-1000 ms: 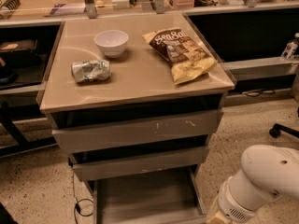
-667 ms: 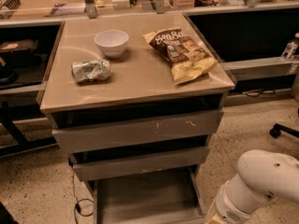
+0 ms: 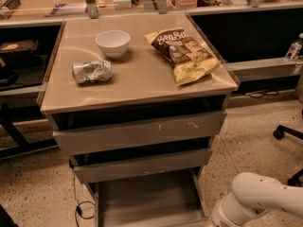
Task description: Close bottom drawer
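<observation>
Bottom drawer [image 3: 147, 200] is pulled way out at the foot of the cabinet [image 3: 142, 77], sticking out past the middle drawer front [image 3: 142, 167], so it needs a shove back in. The white arm [image 3: 260, 197] sits low by its right front corner, probably lining up for that. The gripper is below the frame edge, so I can't tell if it's spread or pinched.

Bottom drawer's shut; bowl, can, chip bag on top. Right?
No: camera view shows the bottom drawer pulled out. The bowl, can and chip bag are on top. The end effector is out of frame; only the arm shows, lower right.
</observation>
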You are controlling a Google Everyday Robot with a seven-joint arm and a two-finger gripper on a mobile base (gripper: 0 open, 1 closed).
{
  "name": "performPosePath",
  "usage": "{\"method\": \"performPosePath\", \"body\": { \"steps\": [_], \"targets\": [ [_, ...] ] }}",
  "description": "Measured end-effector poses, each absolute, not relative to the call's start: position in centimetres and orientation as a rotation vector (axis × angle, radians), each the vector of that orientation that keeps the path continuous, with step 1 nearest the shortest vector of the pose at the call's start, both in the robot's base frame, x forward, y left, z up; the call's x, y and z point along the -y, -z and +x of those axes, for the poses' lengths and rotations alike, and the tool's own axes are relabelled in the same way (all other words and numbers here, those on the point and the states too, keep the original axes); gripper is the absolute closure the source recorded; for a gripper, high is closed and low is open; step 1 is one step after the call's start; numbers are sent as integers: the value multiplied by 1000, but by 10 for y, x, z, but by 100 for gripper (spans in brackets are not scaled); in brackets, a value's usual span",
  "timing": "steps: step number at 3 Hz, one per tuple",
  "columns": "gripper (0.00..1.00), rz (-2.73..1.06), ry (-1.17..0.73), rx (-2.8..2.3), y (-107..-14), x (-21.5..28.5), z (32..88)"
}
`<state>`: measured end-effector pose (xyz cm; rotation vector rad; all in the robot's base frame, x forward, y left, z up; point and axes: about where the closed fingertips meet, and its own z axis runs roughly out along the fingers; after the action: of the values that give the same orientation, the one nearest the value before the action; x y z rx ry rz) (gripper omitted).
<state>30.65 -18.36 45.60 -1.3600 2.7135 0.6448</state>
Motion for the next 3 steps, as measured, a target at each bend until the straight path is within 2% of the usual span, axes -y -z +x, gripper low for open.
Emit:
{"method": "performPosePath", "body": {
  "steps": [1, 3],
  "targets": [
    [100, -1360, -645, -2714, -456, 184, 307],
    [100, -1225, -763, -2726, -361, 191, 321]
  ]
}}
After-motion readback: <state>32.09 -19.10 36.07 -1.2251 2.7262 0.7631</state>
